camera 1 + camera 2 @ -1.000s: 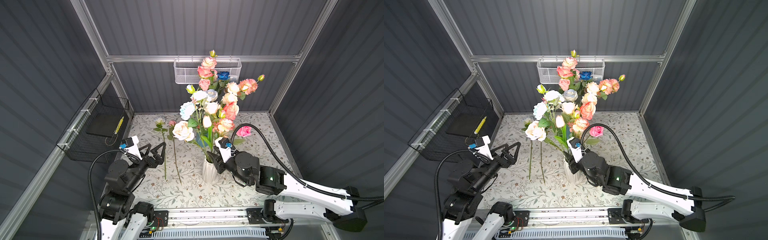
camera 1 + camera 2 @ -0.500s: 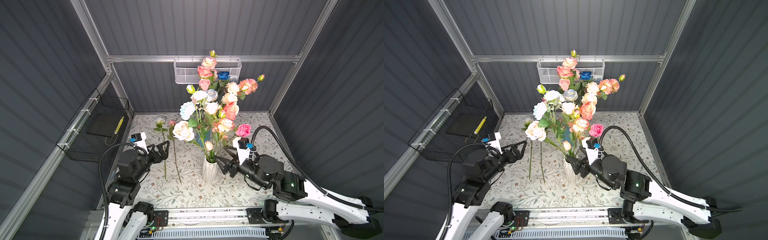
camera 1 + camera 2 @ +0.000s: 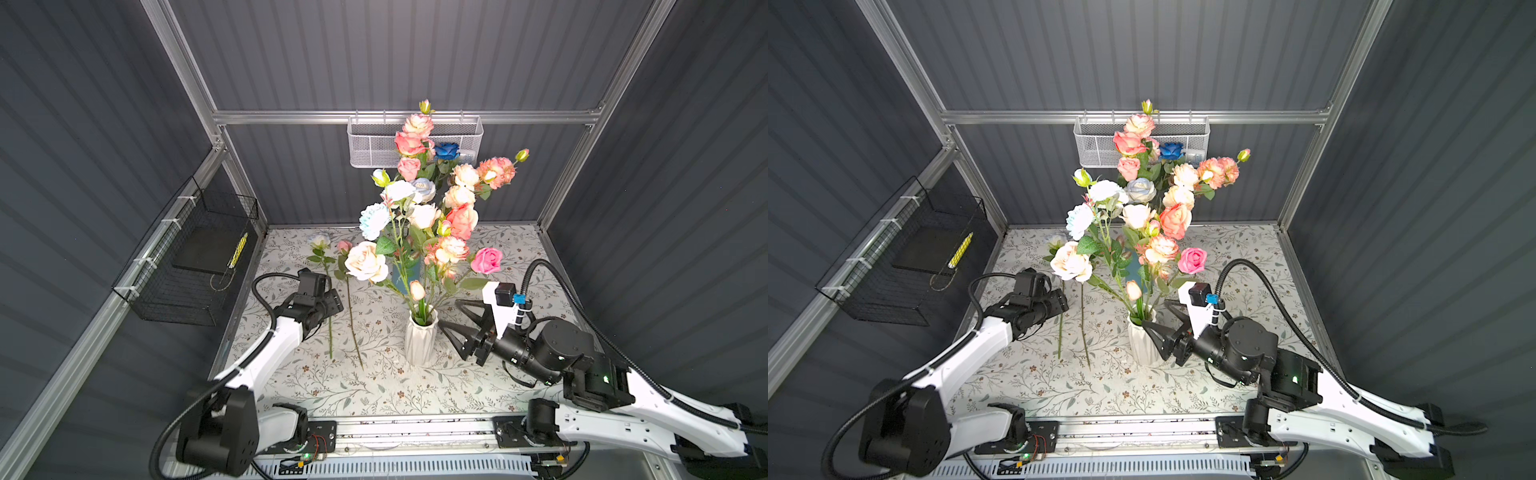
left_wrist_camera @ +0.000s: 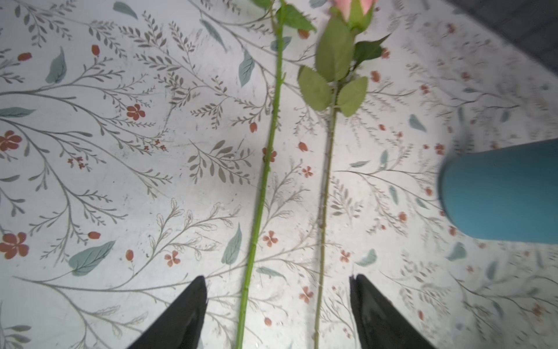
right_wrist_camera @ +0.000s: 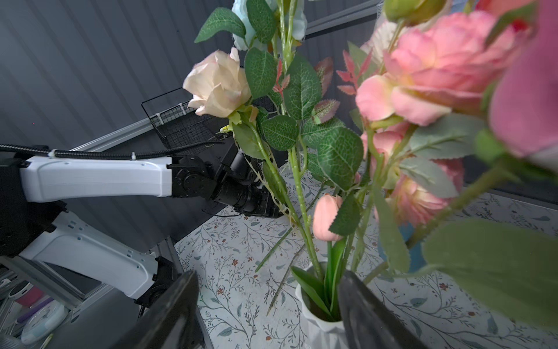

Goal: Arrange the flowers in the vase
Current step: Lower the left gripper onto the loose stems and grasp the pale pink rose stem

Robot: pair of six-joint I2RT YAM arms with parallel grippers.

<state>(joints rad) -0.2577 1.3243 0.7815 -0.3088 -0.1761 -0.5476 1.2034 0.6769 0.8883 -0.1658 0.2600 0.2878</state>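
Left hand, released, straddles two light, wiry flowers on the bench, probably best pinched mid-stem; right hand gapes empty beside the vase.

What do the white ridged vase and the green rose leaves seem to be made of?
The white ridged vase: matte ceramic, perhaps plastic; opaque, faceted folds, little gloss. The green rose leaves: probably coated fabric; printed pale veins, uniform serrated edges.
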